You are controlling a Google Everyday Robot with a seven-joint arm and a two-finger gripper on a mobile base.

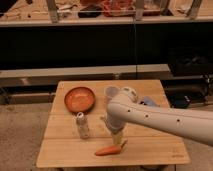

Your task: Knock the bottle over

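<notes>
Clearly the approach step is in hand: the bottle (82,125) stands upright on the left half of the wooden table (165,147), in front of the orange bowl (79,99) and apart from it, and nothing touches it. The white arm (165,121) reaches in from the right and bends down, so the gripper (118,140) hangs low over the table to the right of the bottle, near it but with bare wood between them. Whether the gripper is spread or pressed together cannot be told, and it does not appear to hold anything. A carrot (109,150) lies on the front board, just below the gripper, and a pale cup (111,93) stands behind the arm's elbow, with something blue (149,102) beside it. Judging from this layout, the next move calls for a sideways sweep to the left at about the height of the bottle's upper body, since a push near the cap should tip it while a push near the base might only slide it. The sweep should stay behind the carrot and stop short of the bowl.
</notes>
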